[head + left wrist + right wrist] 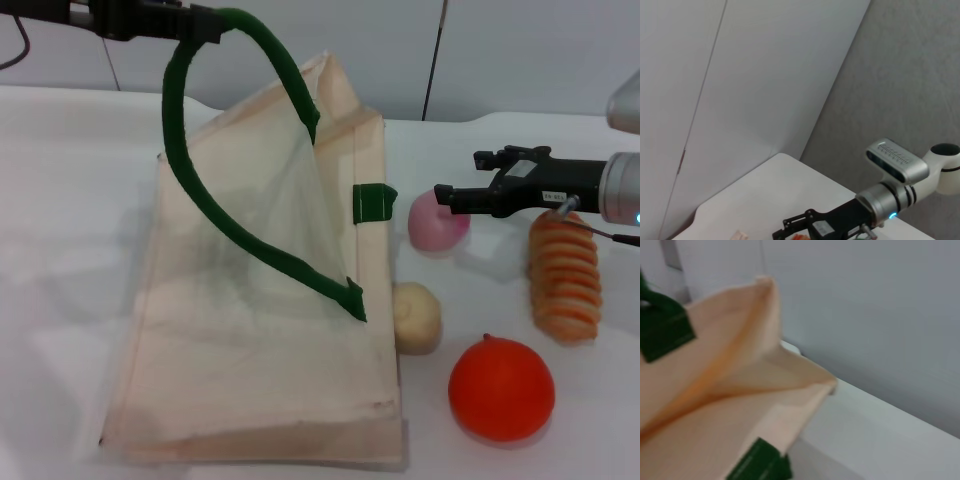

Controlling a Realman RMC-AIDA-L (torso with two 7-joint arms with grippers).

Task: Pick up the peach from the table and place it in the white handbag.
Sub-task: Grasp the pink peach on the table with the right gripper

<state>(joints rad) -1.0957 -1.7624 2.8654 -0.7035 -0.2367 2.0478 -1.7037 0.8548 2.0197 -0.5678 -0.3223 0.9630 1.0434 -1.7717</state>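
Observation:
The white handbag [260, 340] lies on the table, its mouth held up. My left gripper [205, 25] at the top left is shut on one dark green handle [190, 180] and lifts it. The peach [436, 224], pale pink, sits on the table just right of the bag's rim. My right gripper [445, 195] hovers right above it with its jaws apart, holding nothing. The right wrist view shows the bag's open rim [765, 340] close by. The left wrist view shows the right gripper [785, 227] from afar.
A cream-yellow ball [417, 317] lies by the bag's right edge. An orange-red fruit [501, 388] sits at the front right. A ribbed orange spiral item [565, 277] lies under the right arm. The white table [60, 180] meets a grey wall behind.

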